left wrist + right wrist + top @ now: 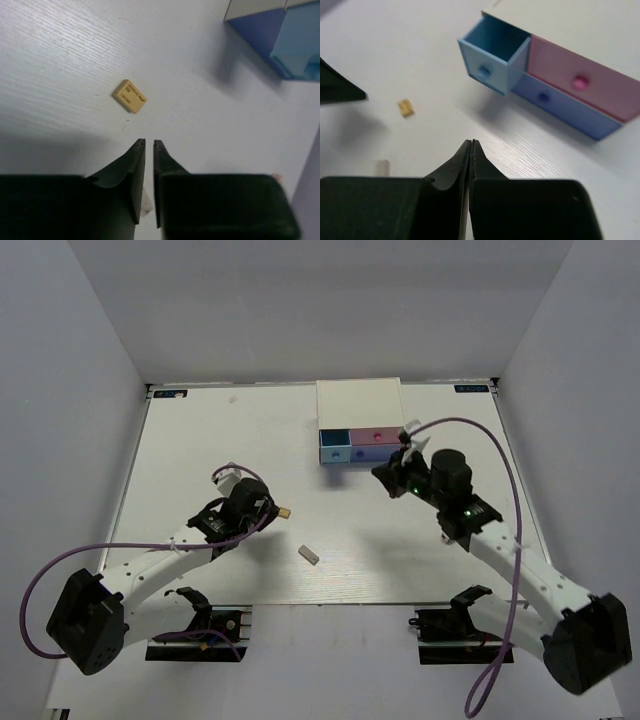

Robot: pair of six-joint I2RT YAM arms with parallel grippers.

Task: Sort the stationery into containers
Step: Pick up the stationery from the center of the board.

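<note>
A tan eraser [286, 511] lies on the white table just right of my left gripper [270, 506]. In the left wrist view the eraser [129, 96] is a little ahead of the gripper [149, 143], whose jaws are shut to a thin slit with nothing between the tips. A pale grey eraser [310, 554] lies nearer the front. The white drawer unit [358, 400] stands at the back with its light blue drawer [333, 448] pulled out and empty [495, 50]. The pink drawer [577, 75] and purple-blue drawer [560, 107] are closed. My right gripper [386, 478] is shut and empty [471, 143], in front of the drawers.
The right wrist view shows both erasers, the tan one [405, 107] and the grey one [382, 166], on bare table, with part of the left arm [340, 87] at its left edge. White walls enclose the table on three sides.
</note>
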